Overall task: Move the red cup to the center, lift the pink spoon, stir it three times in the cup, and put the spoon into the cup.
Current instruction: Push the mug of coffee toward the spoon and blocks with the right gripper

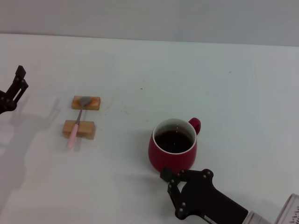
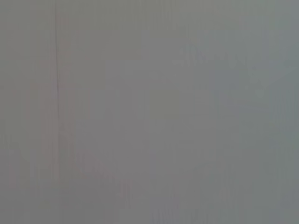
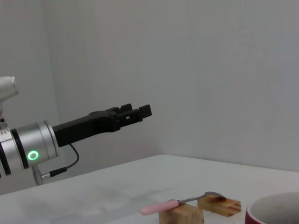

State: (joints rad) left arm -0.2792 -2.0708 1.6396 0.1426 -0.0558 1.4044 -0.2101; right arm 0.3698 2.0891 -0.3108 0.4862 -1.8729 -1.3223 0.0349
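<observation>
White bench [image 1: 140, 60] is carrying my rounded dark red ceramic cup [image 1: 173, 151] at lower centre; right gripper [image 1: 180, 184] is shut beside it. Pink-handled spoon [image 1: 76, 126] is lying unlifted across wooden blocks [image 1: 79, 129]; left gripper [image 1: 16, 86], far left, I cannot tell.

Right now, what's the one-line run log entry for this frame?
red cup: near center, dark liquid | pink spoon: across two wooden blocks | right gripper: at cup's near side | left gripper: raised far left
</observation>
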